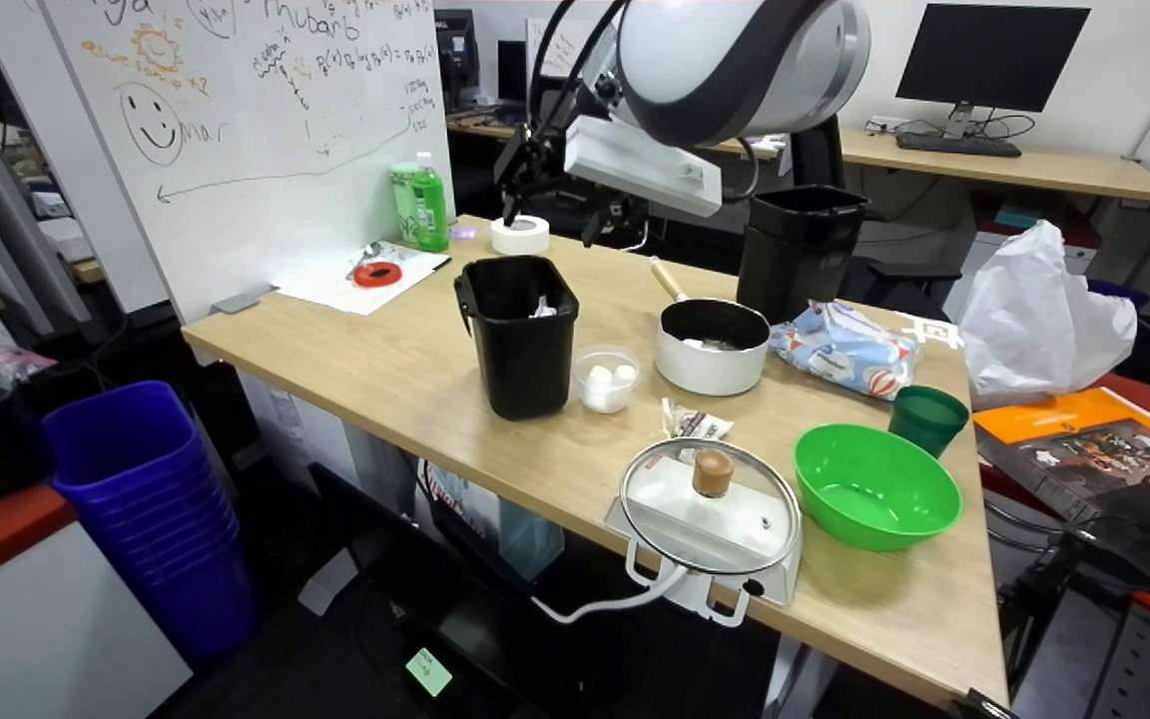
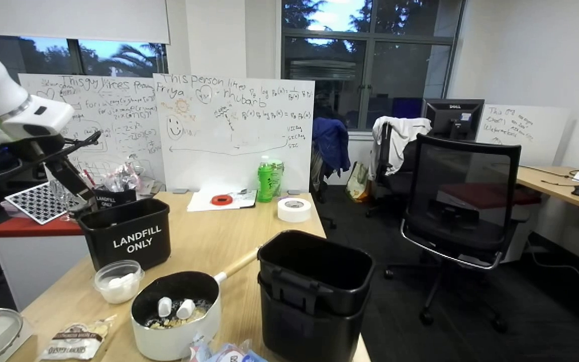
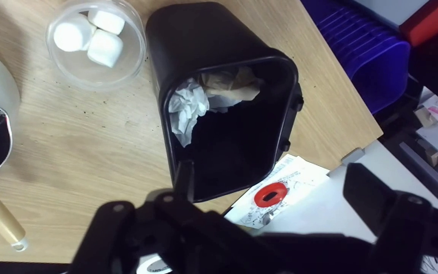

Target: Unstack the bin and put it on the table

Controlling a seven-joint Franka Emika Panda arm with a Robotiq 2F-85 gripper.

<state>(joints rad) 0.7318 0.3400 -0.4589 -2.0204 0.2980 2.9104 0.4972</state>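
Observation:
The plain black bin (image 2: 319, 259) is nested in another black bin (image 2: 312, 334). This stack stands at the edge of the light wood table (image 1: 395, 350); it also shows in an exterior view (image 1: 805, 215), its base partly hidden. It is out of the wrist view. A separate black bin lettered "LANDFILL ONLY" (image 2: 133, 239) stands upright on the table with crumpled paper inside; it shows in the wrist view (image 3: 226, 152). My gripper (image 3: 270, 171) is open and empty, fingers wide apart, above and beside the lettered bin, away from the stack; it also shows in an exterior view (image 1: 548, 228).
A white pot (image 1: 713, 350) with a wooden handle stands close to the stack. A marshmallow cup (image 1: 607, 379), blue packet (image 1: 847, 348), green bowl (image 1: 876, 489), glass lid (image 1: 710, 509), tape roll (image 1: 520, 235) and green bottle (image 1: 430, 205) are around. A whiteboard (image 1: 266, 120) borders one table end.

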